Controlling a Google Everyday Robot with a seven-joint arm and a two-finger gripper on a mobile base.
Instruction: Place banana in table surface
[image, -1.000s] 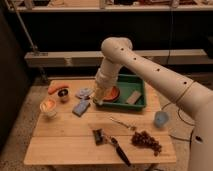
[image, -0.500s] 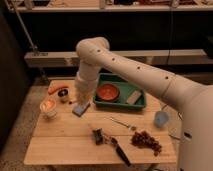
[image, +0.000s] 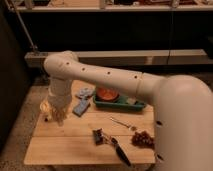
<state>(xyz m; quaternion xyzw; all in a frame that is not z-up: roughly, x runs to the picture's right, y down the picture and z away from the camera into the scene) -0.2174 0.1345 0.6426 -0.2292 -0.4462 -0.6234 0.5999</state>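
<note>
The jaws (image: 60, 119) hang at the end of the white arm (image: 110, 77), high over the worktop's (image: 75, 145) left end, and they are closed together. Whether anything is pinched in them I cannot make out, because the wrist hides the spot. The banana itself I cannot pick out anywhere. It may lie under the wrist, where a pale round thing (image: 46, 106) peeps out at the worktop's left edge (a cup or bowl, hard to say). So the banana's direction from the jaws and its long axis stay unknown.

There is only the one arm, and it is right over that corner. My guess is that the next move turns on what sits beneath the jaws.

Just right of the jaws lies a flat blue oblong (image: 80, 107), soft-looking like a sponge. Further right sits the green tray (image: 120, 104), hard-walled, with an orange bowl (image: 107, 94) in it. Toward the worktop's near edge lie a dark-handled tool (image: 120, 152), a thin metal utensil (image: 120, 122) and a knobbly dark bunch like grapes (image: 142, 139). The worktop is pale wooden planks, matte and flat.
</note>
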